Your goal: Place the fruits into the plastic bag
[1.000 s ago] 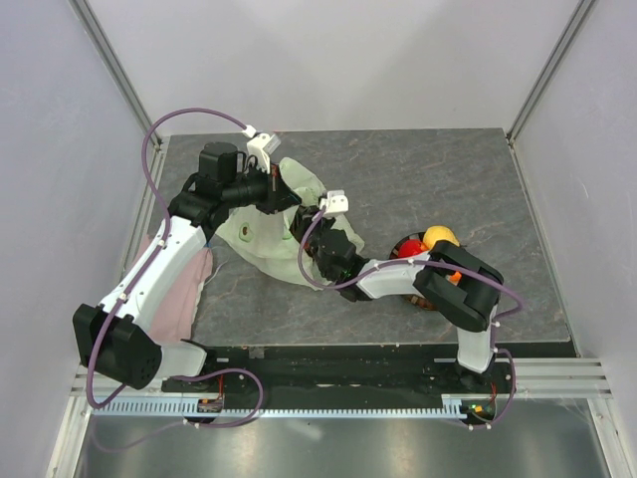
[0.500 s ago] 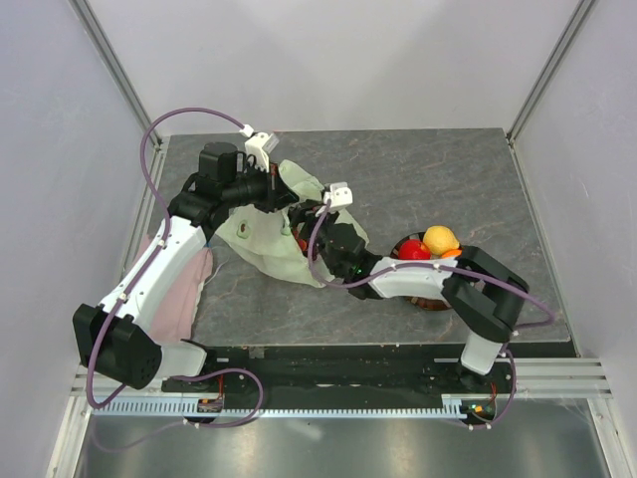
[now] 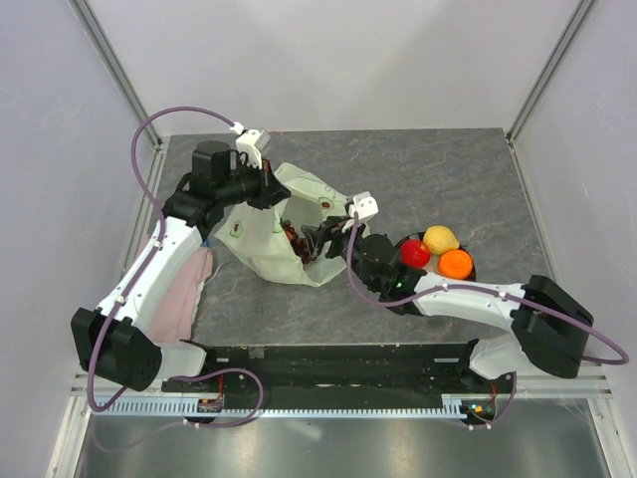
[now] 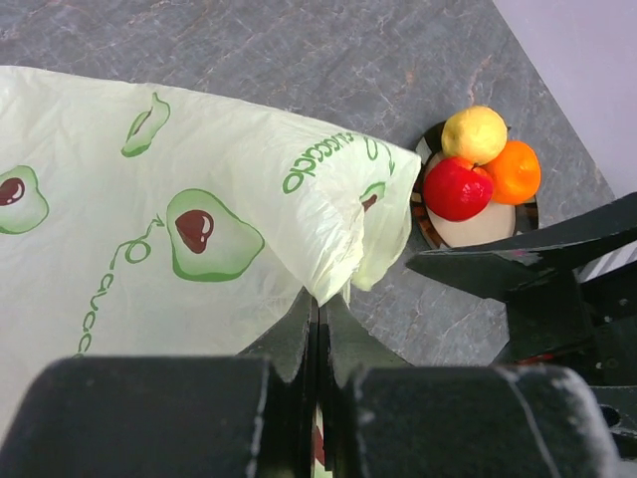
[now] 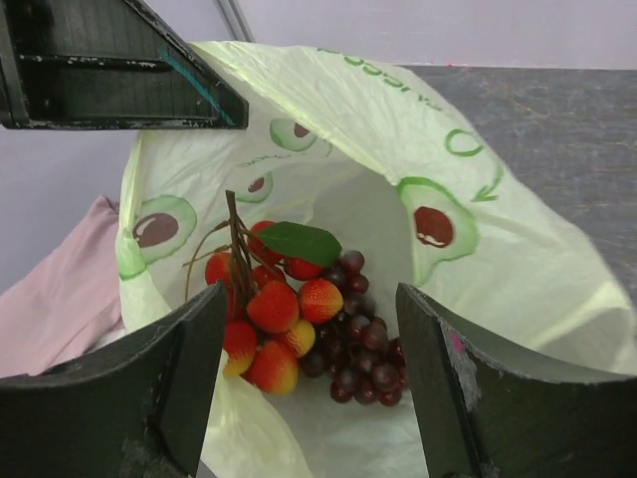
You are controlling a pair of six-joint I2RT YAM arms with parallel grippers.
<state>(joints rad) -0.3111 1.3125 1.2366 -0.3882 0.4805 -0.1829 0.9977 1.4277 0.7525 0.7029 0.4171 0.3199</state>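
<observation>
The pale green plastic bag (image 3: 261, 234) lies open at the middle left. My left gripper (image 3: 272, 189) is shut on the bag's upper edge (image 4: 343, 261) and holds the mouth up. Inside the bag lie a cluster of small red-yellow fruits (image 5: 269, 319) and a dark grape bunch (image 5: 366, 354). My right gripper (image 5: 309, 295) stands open at the bag's mouth, its fingers either side of these fruits without touching them. A red apple (image 3: 414, 253), a lemon (image 3: 439, 239) and an orange (image 3: 456, 263) sit together on the plate (image 4: 430, 227).
A pink cloth (image 3: 179, 294) lies at the left table edge under my left arm. My right arm (image 3: 468, 297) stretches low across the front of the plate. Grey walls and metal posts bound the table.
My right gripper has opened and let go of the red-yellow fruit cluster inside the bag. Its arm has swung out to the right. The left gripper still holds the bag's edge.
</observation>
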